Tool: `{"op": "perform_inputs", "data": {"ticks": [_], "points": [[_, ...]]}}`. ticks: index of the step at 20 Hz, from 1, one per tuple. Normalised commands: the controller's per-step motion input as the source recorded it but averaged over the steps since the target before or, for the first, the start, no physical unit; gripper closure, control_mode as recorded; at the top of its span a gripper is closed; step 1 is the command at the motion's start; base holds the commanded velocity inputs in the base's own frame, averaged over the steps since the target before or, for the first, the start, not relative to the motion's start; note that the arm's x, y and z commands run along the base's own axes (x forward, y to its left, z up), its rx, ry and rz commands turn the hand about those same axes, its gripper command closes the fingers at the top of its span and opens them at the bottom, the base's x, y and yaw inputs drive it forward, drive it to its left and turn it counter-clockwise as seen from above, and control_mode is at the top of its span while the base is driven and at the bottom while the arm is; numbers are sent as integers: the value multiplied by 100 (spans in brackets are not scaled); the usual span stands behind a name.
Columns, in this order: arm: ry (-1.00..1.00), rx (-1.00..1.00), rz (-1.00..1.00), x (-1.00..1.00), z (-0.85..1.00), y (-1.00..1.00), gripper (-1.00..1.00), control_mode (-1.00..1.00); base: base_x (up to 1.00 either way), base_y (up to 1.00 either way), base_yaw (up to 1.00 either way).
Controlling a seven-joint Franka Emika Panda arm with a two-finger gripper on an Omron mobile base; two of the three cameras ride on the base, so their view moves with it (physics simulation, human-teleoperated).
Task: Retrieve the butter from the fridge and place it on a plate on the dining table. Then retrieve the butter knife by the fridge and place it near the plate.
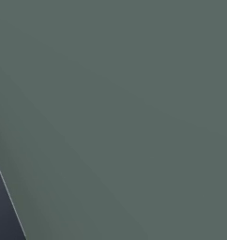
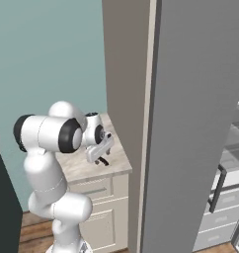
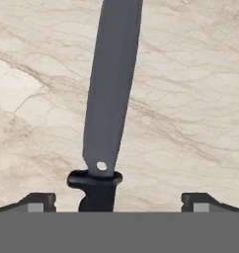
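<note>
The butter knife (image 3: 109, 99) lies flat on the marble top of a small cabinet (image 3: 190, 99). Its dark-grey blade runs up the hand view and its black handle (image 3: 96, 190) sits low between my fingertips. My gripper (image 3: 119, 202) hovers open just above the handle, one fingertip (image 3: 40, 201) on each side and nothing held. In the right base view the gripper (image 2: 101, 159) points down over the cabinet top (image 2: 87, 170), next to the tall grey fridge (image 2: 190, 123). The butter, the plate and the dining table are out of view.
A beige side panel (image 2: 126, 99) stands between the cabinet and the fridge. A teal wall (image 2: 47, 54) is behind the cabinet. Cream drawers (image 2: 99, 197) sit under the marble top. Plain grey surface (image 1: 134, 117) is close in front of the left base camera.
</note>
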Motion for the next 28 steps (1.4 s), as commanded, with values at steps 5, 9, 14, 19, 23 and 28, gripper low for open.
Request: {"op": "perform_inputs", "data": {"ticks": [5, 9, 14, 19, 23, 28], "points": [[-3, 10, 0, 0, -55, 0, 100, -100, 0, 0, 0], [-12, 7, 0, 0, -37, 0, 100, -100, 0, 0, 0], [-11, 5, 0, 0, -25, 3, 100, -100, 0, 0, 0], [-5, 0, -10, 0, -1, 18, 100, -100, 0, 0, 0], [0, 0, -19, 0, 0, 50, 100, -100, 0, 0, 0], [5, 1, -16, 0, 27, 50, 100, -100, 0, 0, 0]]}}
